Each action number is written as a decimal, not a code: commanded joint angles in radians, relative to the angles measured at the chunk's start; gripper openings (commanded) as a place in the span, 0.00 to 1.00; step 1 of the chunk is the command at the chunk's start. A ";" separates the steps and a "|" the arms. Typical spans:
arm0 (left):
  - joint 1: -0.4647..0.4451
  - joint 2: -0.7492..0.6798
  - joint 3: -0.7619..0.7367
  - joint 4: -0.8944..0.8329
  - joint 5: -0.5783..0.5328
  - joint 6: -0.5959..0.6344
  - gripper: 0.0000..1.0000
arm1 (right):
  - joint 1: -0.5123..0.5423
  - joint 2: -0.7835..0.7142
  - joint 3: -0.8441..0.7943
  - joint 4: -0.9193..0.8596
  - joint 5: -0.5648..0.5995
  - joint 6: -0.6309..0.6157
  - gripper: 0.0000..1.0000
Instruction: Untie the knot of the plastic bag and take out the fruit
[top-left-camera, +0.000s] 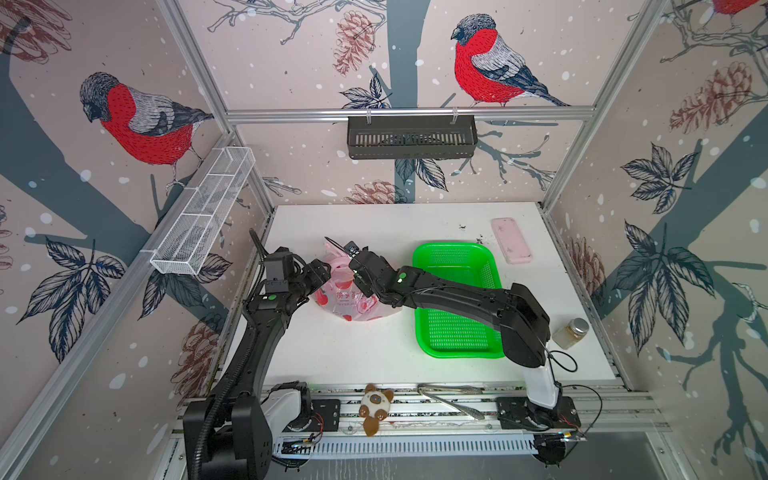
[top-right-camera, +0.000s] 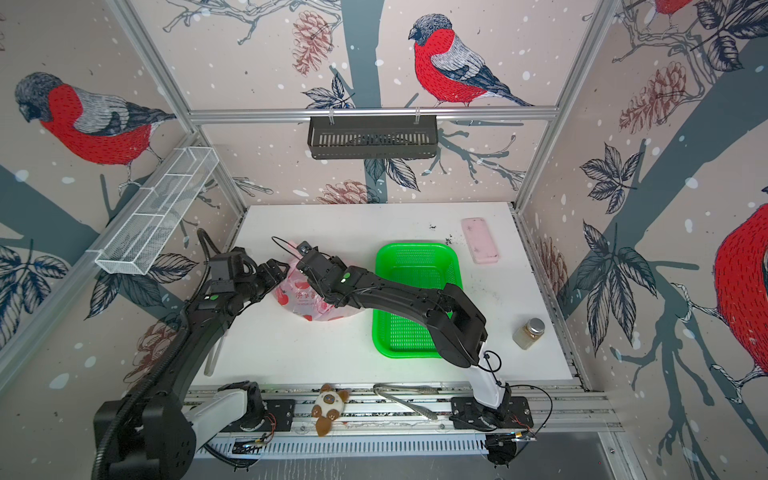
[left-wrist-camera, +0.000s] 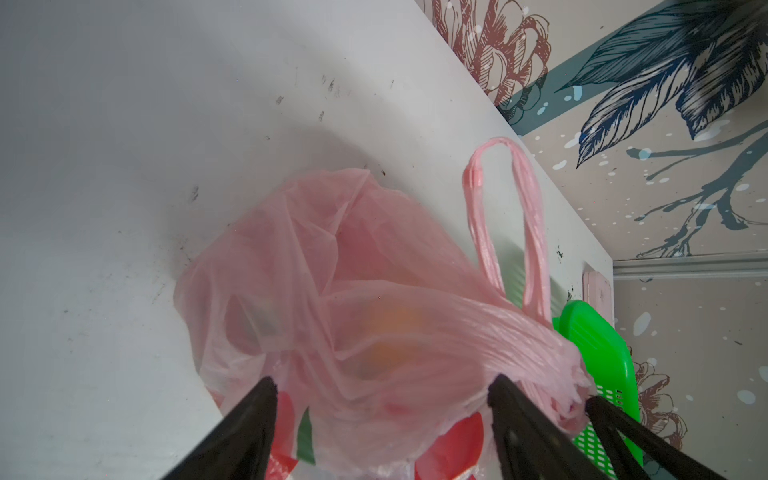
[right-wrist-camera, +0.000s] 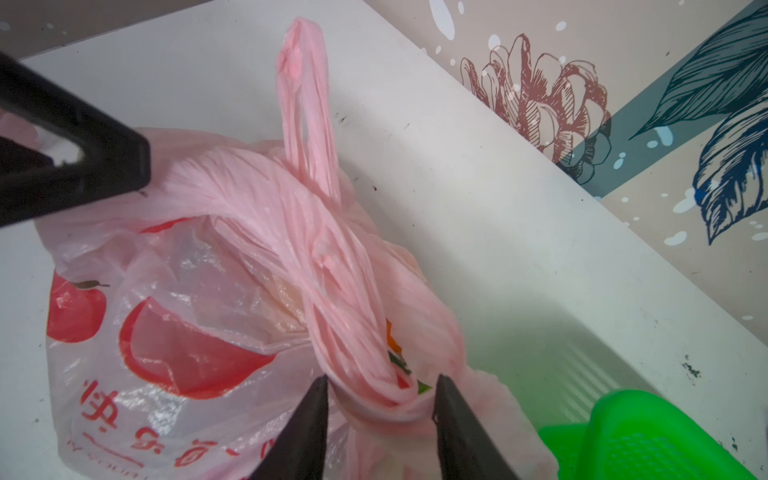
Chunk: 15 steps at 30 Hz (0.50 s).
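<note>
plastic bag (top-left-camera: 345, 297) on surface (top-left-camera: 353, 357), just left of green basket (top-left-camera: 461, 352) in both top views. fruit (left-wrist-camera: 395, 332) inside, dim through film. knot (right-wrist-camera: 332, 224) not yet undone. Left tool (left-wrist-camera: 384, 380): jaws wide apart over bag. Right tool (right-wrist-camera: 382, 378): jaws flank twisted handle strand; pinching or not, cannot tell.

Risks: wrong strand pulled, knot tightens; thin film tears; bag drags against basket rim.

Room: surface bare left of basket, beyond bag.

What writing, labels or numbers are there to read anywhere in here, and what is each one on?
"快乐每": large red characters on the plastic bag; the line runs on past what shows.
"YOUR": part of a small red line under those characters; the rest is cut off.
Jar: any label is too small to read.
Nothing else legible.
</note>
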 joint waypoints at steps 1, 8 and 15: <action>-0.007 0.023 0.044 -0.031 0.032 0.091 0.81 | 0.002 -0.019 -0.009 0.033 -0.025 -0.007 0.33; -0.103 0.078 0.153 -0.204 -0.124 0.231 0.88 | 0.000 -0.024 -0.014 0.048 -0.052 -0.007 0.18; -0.138 0.073 0.150 -0.244 -0.243 0.274 0.89 | -0.013 -0.045 -0.032 0.073 -0.090 0.003 0.12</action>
